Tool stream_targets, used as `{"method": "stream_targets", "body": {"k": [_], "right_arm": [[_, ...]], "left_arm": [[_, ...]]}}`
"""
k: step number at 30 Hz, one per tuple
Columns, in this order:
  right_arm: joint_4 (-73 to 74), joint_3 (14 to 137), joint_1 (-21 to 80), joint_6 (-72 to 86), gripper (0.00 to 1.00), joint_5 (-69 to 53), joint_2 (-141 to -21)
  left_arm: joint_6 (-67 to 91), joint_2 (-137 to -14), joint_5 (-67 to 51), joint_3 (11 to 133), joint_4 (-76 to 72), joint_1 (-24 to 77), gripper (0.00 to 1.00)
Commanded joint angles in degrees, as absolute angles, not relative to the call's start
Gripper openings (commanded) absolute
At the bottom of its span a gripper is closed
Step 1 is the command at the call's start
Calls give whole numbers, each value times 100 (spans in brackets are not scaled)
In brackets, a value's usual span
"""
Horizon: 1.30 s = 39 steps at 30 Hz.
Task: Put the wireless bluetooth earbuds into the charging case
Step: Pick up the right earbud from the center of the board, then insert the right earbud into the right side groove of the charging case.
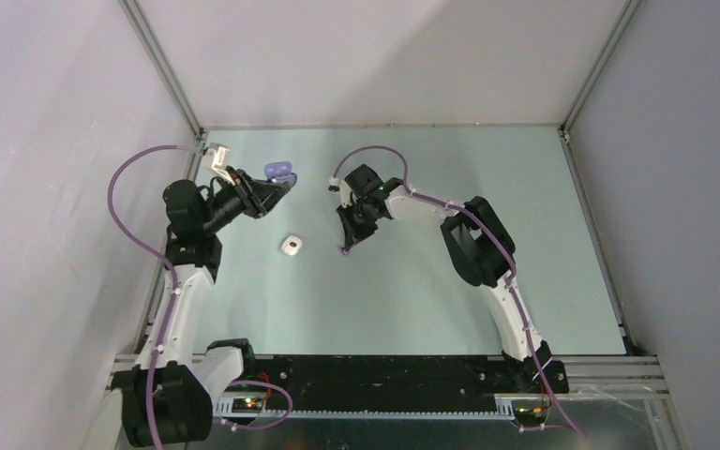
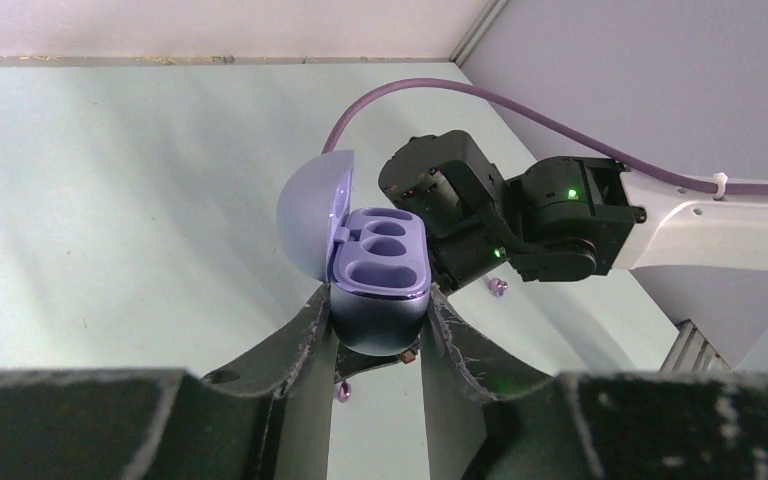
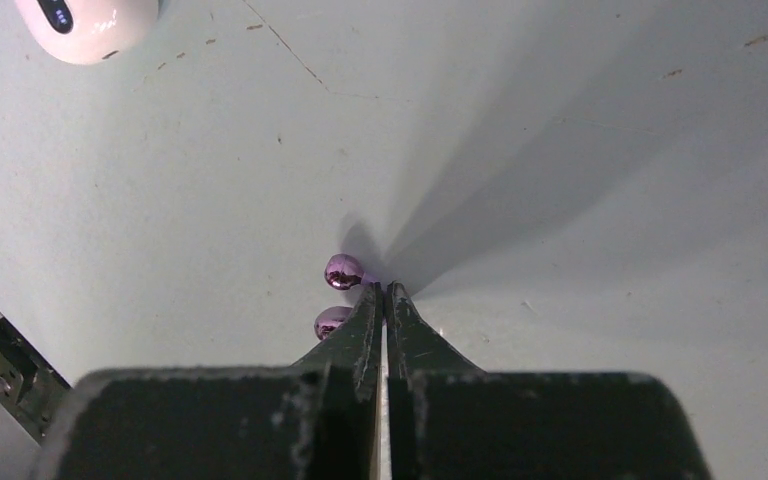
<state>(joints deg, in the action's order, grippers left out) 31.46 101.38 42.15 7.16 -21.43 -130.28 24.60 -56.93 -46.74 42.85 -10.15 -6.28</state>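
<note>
My left gripper (image 1: 277,185) (image 2: 378,305) is shut on the purple charging case (image 1: 279,172) (image 2: 380,270) and holds it above the table. The case's lid stands open and both of its wells are empty. Two purple earbuds (image 3: 343,271) (image 3: 332,321) lie apart on the table, and show as purple specks (image 1: 344,250) (image 2: 498,287) in the other views. My right gripper (image 1: 347,244) (image 3: 386,290) is shut with its tips at the table, at one of the earbuds. The thin part of that earbud sits between its fingers.
A small white case (image 1: 291,246) (image 3: 85,20) lies shut on the table, between the two grippers. The pale green table top (image 1: 450,281) is walled in by grey panels on three sides.
</note>
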Motion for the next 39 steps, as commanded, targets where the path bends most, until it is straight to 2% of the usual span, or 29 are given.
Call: {"method": "stream_targets", "body": {"k": [1, 4, 12, 16, 22, 25, 30, 39], "right_arm": [[3160, 10056, 4211, 372, 0, -1935, -12396], [3144, 9798, 4145, 78, 0, -1909, -11902], [3247, 9237, 4065, -2040, 0, -1917, -10345], [2682, 8726, 4024, -3522, 0, -1684, -9181], [1592, 8291, 4070, -4851, 0, -1147, -8149], [852, 8025, 4208, -5217, 0, -851, -7884], [517, 7992, 4336, -5445, 0, -699, -7759], [219, 7895, 4391, -5208, 0, -835, -7718]], "left_arm": [[2528, -5656, -4828, 4221, -1332, -696, 0], [2613, -5815, -4834, 4161, -1619, -692, 0], [2733, -6454, -5117, 4304, -2183, -491, 0], [2360, -6794, -5356, 4522, -2188, -111, 0], [2105, -7238, -5357, 4942, -2387, 666, 0], [2406, -7491, -5376, 5058, -3095, 1033, 0], [2485, -7736, -5422, 5427, -3391, 1486, 0], [2808, -7946, -5679, 5625, -3908, 1618, 0]]}}
